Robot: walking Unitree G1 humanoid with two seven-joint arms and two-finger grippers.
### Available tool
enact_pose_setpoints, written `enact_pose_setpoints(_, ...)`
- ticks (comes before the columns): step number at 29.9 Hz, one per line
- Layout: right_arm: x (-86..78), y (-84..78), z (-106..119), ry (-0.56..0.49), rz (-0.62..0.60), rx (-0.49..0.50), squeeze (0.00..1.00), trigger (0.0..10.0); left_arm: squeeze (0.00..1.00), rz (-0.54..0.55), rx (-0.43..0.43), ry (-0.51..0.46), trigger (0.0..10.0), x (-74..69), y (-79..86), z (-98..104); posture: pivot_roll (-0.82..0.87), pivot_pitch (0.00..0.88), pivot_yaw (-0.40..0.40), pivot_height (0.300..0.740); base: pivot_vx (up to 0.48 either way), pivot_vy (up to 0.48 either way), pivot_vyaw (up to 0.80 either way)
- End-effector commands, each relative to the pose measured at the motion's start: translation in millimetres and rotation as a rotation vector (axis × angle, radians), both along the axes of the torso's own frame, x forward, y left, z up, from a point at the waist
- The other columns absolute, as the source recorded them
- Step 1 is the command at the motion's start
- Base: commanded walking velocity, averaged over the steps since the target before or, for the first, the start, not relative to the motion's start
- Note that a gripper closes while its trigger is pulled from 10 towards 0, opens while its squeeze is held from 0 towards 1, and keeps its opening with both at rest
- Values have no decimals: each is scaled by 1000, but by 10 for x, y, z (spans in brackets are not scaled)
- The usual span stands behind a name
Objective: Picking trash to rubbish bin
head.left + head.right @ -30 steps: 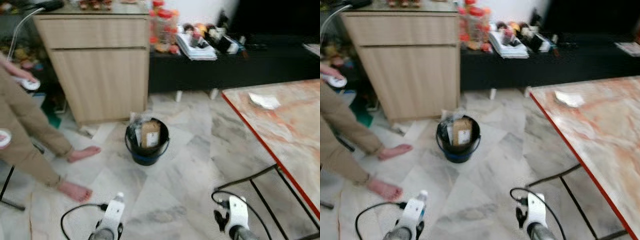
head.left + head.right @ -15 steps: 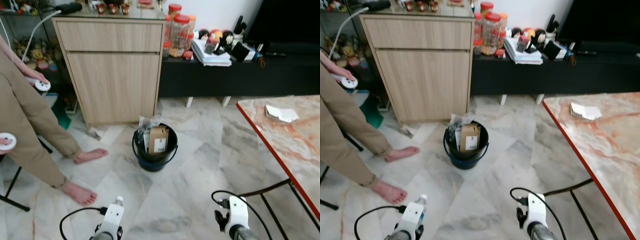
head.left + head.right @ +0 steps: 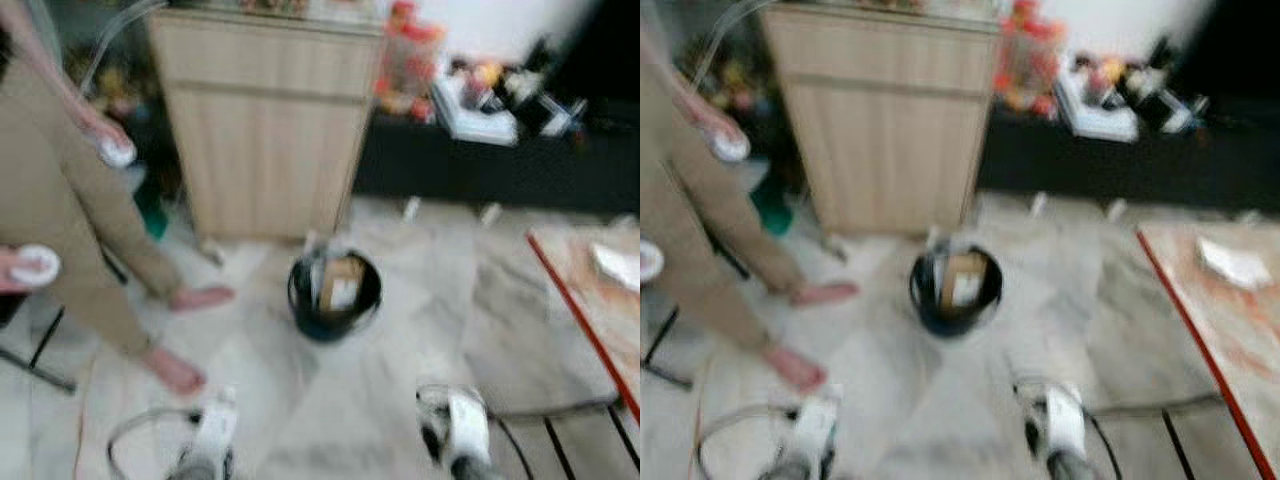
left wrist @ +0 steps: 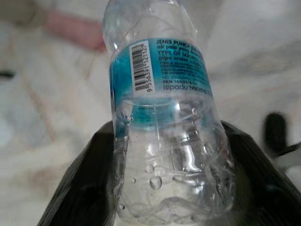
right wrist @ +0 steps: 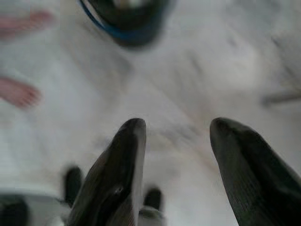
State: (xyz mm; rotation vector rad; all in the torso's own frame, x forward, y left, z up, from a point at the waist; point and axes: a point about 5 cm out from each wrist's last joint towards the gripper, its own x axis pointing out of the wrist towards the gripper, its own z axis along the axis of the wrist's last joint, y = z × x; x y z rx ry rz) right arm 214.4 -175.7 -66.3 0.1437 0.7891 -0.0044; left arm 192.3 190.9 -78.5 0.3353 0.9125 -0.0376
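Clear, thin, crinkled plastic with a teal label: the water bottle (image 4: 164, 127) sits clamped between the left gripper (image 4: 164, 188)'s black fingers, low before the robot. The round black bin (image 3: 334, 297) stands ahead on glossy marble floor (image 3: 420, 330), a cardboard box already inside. Best to carry the bottle directly over the rim before releasing. The right gripper (image 5: 176, 165) hangs apart and empty.

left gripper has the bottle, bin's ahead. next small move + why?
Probably step forward toward the bin. The left gripper is shut on the bottle, but the bin stands ahead on the floor, beyond both arms. The right gripper is open, holding nothing. A person's feet are left of the path.
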Motion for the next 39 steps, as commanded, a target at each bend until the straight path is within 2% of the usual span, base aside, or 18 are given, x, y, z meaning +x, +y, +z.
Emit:
enact_pose_setpoints(1,-143,-143,-67,46,-35,-26,0,10000,0,-23,-19,-6,10000,32,-118,2,79,142,-114,740,277,0,0)
enact_pose_setpoints(14,-114,-134,-53,35,-61,-1,0,10000,0,-21,-20,-8,10000,38,-122,5,80,157,-117,740,280,0,0)
enact_pose_setpoints(19,-107,-126,-50,36,-50,7,0,10000,0,-20,-22,-9,10000,41,-125,6,78,160,-120,740,280,0,-800)
enact_pose_setpoints(34,-108,-109,-50,32,-29,4,0,10000,0,-10,-24,-8,10000,36,-123,3,80,166,-123,740,278,0,0)
enact_pose_setpoints(39,-104,-122,-46,31,-6,-30,0,10000,0,-9,-25,-7,10000,33,-126,2,78,164,-124,740,281,0,350)
